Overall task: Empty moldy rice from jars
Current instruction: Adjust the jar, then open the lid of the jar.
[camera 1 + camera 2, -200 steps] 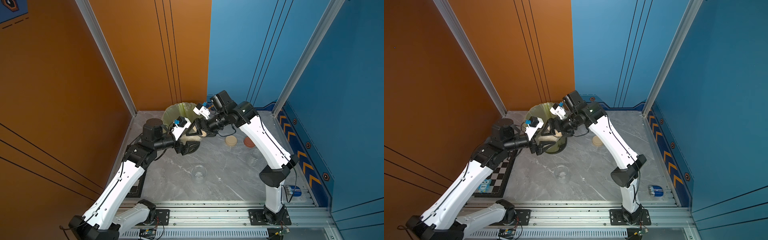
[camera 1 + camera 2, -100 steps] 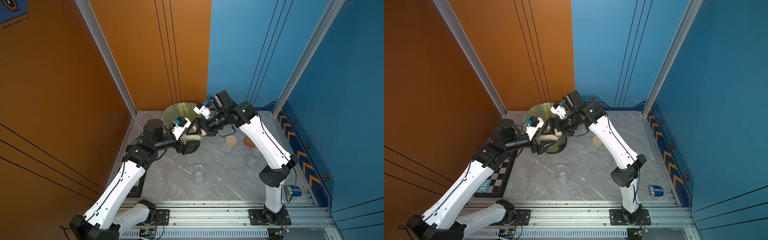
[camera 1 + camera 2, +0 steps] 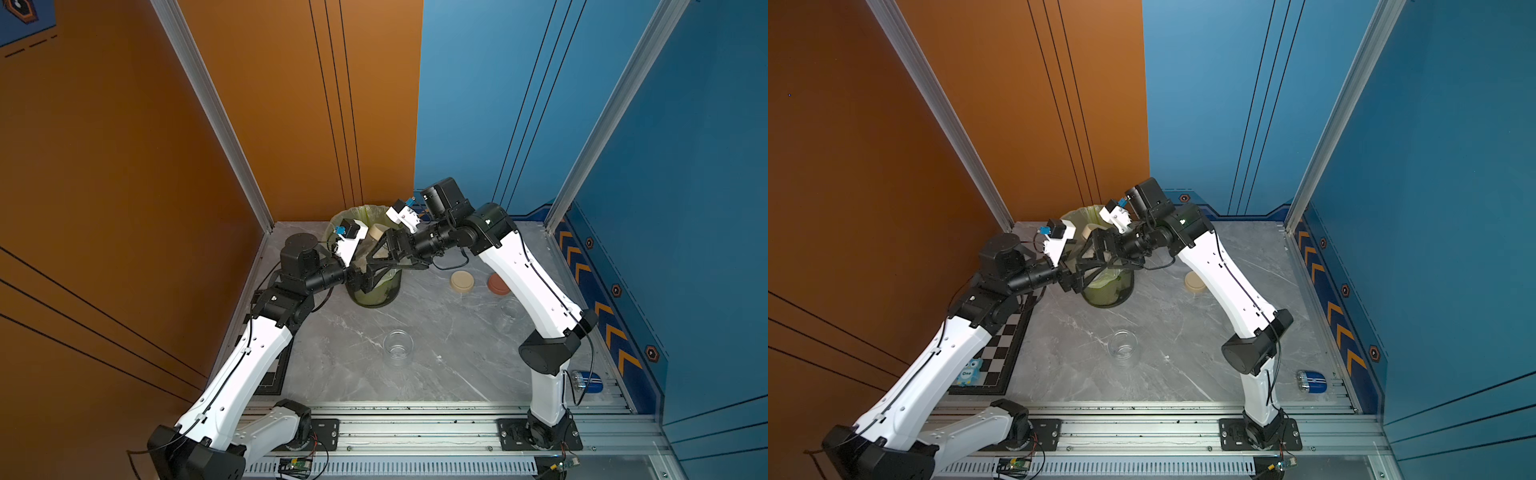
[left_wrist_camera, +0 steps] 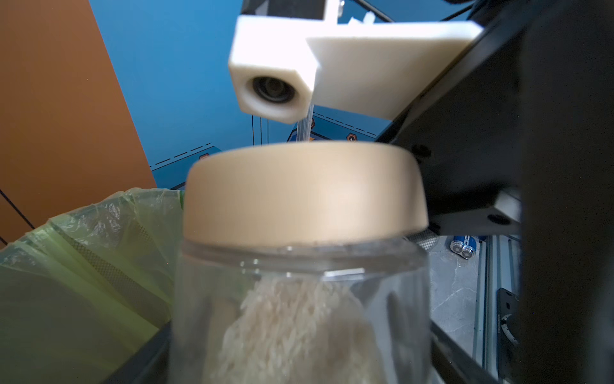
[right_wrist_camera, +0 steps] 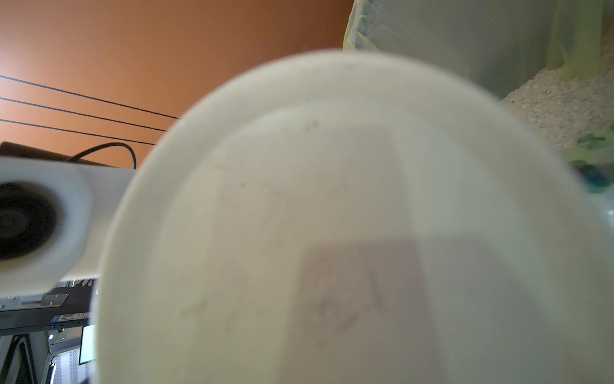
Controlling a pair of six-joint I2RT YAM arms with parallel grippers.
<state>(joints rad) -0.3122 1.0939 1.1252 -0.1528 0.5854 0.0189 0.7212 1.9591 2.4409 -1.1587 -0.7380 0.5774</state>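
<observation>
A clear jar (image 4: pixel 299 276) with a beige lid (image 4: pixel 305 192) hangs over the bin, and my left gripper (image 3: pixel 366 275) is shut on its body. Moldy rice (image 4: pixel 299 329) lies piled against the wall inside it. My right gripper (image 3: pixel 377 251) is at the lid (image 3: pixel 378 231) with its jaws spread wide, open; the lid top (image 5: pixel 332 216) fills the right wrist view and sits on the jar. Two empty jars stand on the table, one (image 3: pixel 398 347) in the middle and one (image 3: pixel 510 309) beside the right arm. Loose rice (image 5: pixel 558 109) lies in the bin.
The dark bin with its green bag (image 3: pixel 376 291) stands at the back under both grippers. A beige lid (image 3: pixel 461 281) and a reddish-brown lid (image 3: pixel 496 284) lie to its right. A blue cylindrical object (image 3: pixel 586 381) lies front right, and a checkered board (image 3: pixel 1000 353) sits at the left edge.
The right gripper's jaws have spread apart at the lid. The left arm and the held jar have moved a little toward the back and turned; the right arm has hardly moved.
</observation>
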